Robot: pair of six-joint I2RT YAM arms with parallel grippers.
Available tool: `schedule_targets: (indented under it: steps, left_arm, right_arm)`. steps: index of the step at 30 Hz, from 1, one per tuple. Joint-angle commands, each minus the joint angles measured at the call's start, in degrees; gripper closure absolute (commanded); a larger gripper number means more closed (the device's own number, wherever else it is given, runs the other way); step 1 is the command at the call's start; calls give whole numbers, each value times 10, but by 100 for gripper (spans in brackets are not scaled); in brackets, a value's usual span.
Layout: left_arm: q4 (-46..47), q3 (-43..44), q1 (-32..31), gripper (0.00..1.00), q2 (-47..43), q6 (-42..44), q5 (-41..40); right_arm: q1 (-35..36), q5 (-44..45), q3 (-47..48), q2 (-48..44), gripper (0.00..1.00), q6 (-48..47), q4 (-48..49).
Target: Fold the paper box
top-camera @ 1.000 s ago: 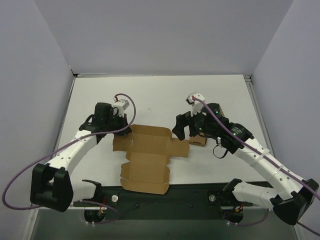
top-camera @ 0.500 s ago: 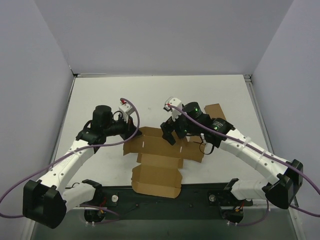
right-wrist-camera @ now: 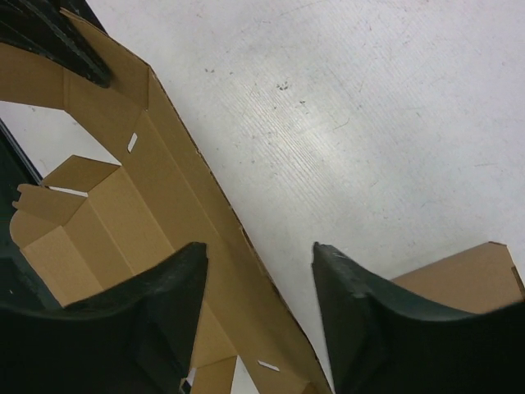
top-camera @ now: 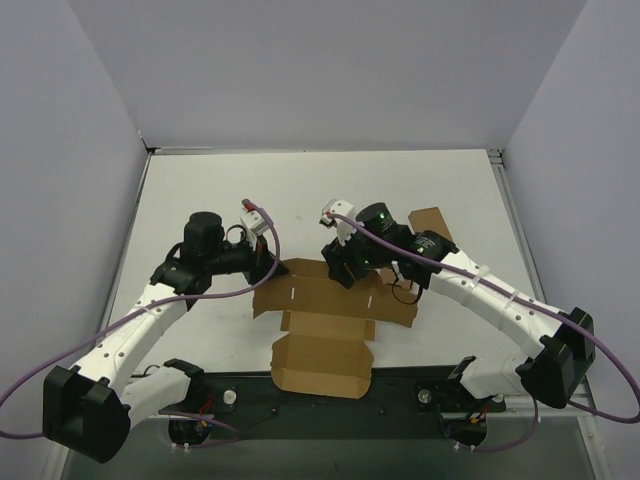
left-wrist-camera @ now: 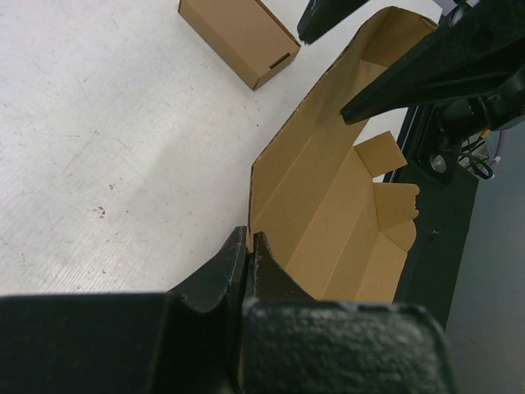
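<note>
Across the white worktop (top-camera: pixel 210 190), the paper box (top-camera: pixel 330 305) takes up the middle of the near half. It is a brown cardboard sheet opened out with its flaps and slits showing, and its nearest panel reaches over the dark rail (top-camera: pixel 400 378) at the front edge. Its far strip is lifted off the surface and stands tilted rather than flat, as the left wrist view shows, while the rest slopes down from it. Both arms reach in to that far strip, one from each side. The left hand (top-camera: pixel 271 268) is at the sheet's far left corner with its fingers pressed together, and the cardboard edge runs straight into them, so it is pinching the paper box. The right hand (right-wrist-camera: pixel 258 300) is lowered over the far edge toward the middle, its fingers parted with a moderate gap. The cardboard edge passes between them, and I cannot tell whether either finger touches it. Behind the right arm, apart from the sheet, a small box (top-camera: pixel 431 220) of the same brown lies flat on the worktop.
</note>
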Motion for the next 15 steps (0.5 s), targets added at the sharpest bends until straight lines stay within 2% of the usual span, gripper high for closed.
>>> schedule_targets:
  steps: [1, 2, 4, 8, 9, 10, 12, 13, 14, 15]
  left_arm:
    - [35, -2, -3, 100, -16, 6, 31]
    - [35, -2, -3, 100, -16, 6, 30]
    - [38, -2, -4, 100, -17, 3, 30]
    - [46, -3, -4, 100, -18, -6, 14]
    - [46, -4, -4, 98, -18, -8, 5]
    - [42, 0, -3, 72, -18, -10, -16]
    - [38, 4, -3, 41, -22, -19, -54]
    - [37, 6, 0, 30, -25, -23, -94]
    - [38, 5, 3, 25, -31, -27, -109]
    - [45, 3, 4, 24, -46, -30, -124]
  right_arm:
    - [-2, -37, 33, 19, 53, -3, -18]
    - [-1, -36, 33, 18, 65, -3, -18]
    - [2, -34, 31, 19, 73, -3, -19]
    - [10, -11, 25, 25, 100, -3, -19]
    - [13, 13, 20, 25, 100, -3, -19]
    - [14, 31, 18, 25, 100, 0, -19]
    - [20, 105, 13, 24, 100, 10, -14]
    - [21, 123, 6, 25, 100, 12, -11]
    - [21, 134, 1, 25, 100, 15, -5]
    - [21, 168, -3, 26, 100, 23, -2]
